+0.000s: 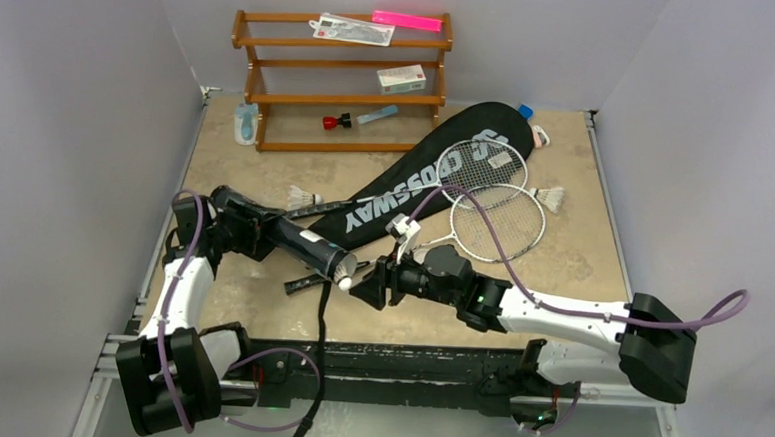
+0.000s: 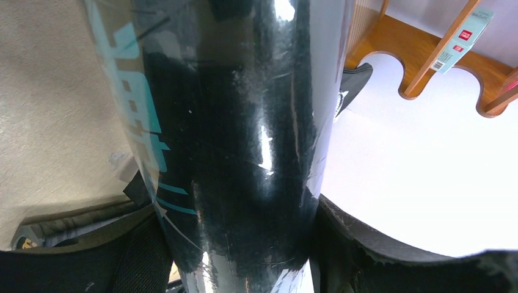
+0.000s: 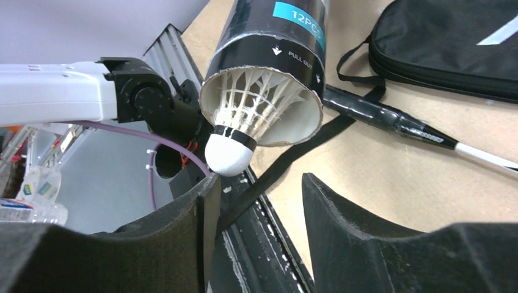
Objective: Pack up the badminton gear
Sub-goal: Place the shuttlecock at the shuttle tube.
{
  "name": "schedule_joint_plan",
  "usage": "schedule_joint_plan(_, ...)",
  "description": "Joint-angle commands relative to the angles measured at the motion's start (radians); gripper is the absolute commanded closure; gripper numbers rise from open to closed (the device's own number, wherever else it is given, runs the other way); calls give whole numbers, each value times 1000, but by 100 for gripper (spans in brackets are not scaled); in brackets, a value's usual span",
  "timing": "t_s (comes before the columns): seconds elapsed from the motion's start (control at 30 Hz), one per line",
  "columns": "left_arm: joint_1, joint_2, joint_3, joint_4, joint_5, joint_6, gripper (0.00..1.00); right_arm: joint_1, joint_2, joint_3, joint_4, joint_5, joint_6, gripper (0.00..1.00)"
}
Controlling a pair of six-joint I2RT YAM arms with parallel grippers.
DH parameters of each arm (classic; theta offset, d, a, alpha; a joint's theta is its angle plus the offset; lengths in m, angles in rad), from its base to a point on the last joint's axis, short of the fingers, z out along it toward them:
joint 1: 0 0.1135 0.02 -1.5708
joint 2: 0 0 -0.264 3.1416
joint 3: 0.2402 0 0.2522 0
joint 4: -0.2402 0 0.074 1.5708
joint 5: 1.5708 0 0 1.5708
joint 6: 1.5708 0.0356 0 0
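My left gripper is shut on the dark tube, which it holds tilted above the table; in the left wrist view the tube fills the gap between the fingers. A white feather shuttlecock sits in the tube's open mouth with its cork sticking out. My right gripper stands open just in front of the cork, holding nothing. Two silver rackets lie by the black CROSSWAY bag. Loose shuttlecocks lie on the table.
A brown wooden rack stands at the back with a white box and a pink strip on it. A black racket handle and the bag's strap lie near the front edge.
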State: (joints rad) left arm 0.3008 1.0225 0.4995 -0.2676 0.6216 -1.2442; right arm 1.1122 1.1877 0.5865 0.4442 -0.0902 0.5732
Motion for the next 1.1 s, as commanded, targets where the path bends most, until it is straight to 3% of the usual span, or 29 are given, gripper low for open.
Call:
schedule_joint_plan(0.0, 0, -26, 20, 22, -4, -47, 53, 0, 37, 6, 149, -55, 42, 45)
schedule_joint_plan(0.3, 0, -30, 16, 22, -13, -49, 53, 2, 81, 38, 162, -47, 53, 38)
schedule_joint_plan(0.4, 1, -33, 16, 21, -13, -49, 53, 4, 90, 51, 135, -26, 56, 60)
schedule_joint_plan(0.43, 0, -33, 16, 21, -13, -47, 53, 3, 90, 55, 123, -20, 55, 63)
schedule_joint_plan(0.6, 0, -34, 15, 19, -15, -38, 53, 3, 79, 57, 118, 0, 55, 67)
schedule_joint_plan(0.83, 0, -49, 5, 7, -28, -11, 54, 2, 84, 99, 41, -2, 48, 83)
schedule_joint_plan(1.07, 0, -72, 52, -35, -63, 101, 54, 1, 86, 129, -12, 9, 47, 85)
